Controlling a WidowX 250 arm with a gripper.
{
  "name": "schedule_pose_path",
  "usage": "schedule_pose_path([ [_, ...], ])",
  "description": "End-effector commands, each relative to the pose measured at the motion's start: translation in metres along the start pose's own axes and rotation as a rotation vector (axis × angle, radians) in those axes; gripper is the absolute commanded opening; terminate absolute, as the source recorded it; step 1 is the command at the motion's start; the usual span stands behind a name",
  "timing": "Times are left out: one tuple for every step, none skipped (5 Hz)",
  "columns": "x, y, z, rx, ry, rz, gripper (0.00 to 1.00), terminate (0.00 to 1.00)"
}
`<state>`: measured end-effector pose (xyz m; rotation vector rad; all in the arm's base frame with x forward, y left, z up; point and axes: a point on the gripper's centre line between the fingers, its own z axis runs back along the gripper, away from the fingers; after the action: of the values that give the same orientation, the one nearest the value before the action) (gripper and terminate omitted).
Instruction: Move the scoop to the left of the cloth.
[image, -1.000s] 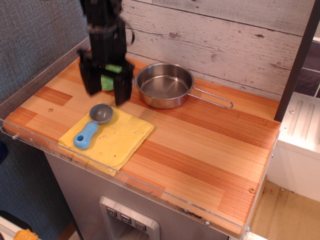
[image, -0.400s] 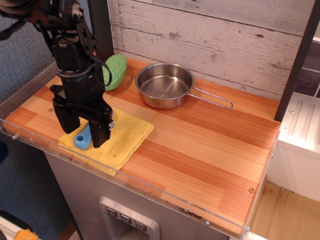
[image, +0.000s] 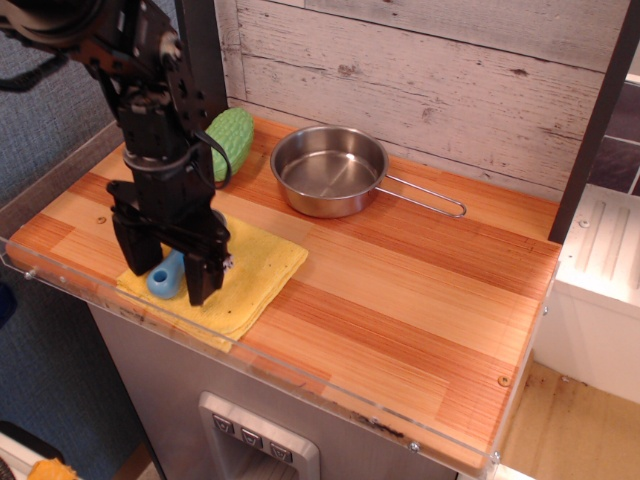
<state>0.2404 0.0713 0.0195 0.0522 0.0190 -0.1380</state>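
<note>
Scoop (image: 165, 278) bowl is hidden behind the spread gripper (image: 168, 272) straddling its blue handle on the cloth (image: 245, 275).

A striped wooden surface (image: 400, 290) edged with clear plastic sits against a wall of whitewashed, weathered planks (image: 420, 70), with grey textured fabric panelling (image: 50, 130) to the left. Below the front edge is a grey metal cabinet front with a small button panel (image: 255, 440). At right stand a dark post (image: 595, 120) and a white unit (image: 600, 270) above wood flooring.
</note>
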Motion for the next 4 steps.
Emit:
schedule_pose_path([
  [0.003, -0.004, 0.003, 0.024, -0.015, -0.026, 0.0, 0.0],
  [0.002, -0.003, 0.009, 0.035, -0.024, -0.023, 0.0, 0.0],
  [-0.003, 0.016, 0.031, 0.048, -0.066, 0.008, 0.0, 0.0],
  [-0.013, 0.063, 0.054, 0.043, -0.089, 0.092, 0.0, 0.0],
])
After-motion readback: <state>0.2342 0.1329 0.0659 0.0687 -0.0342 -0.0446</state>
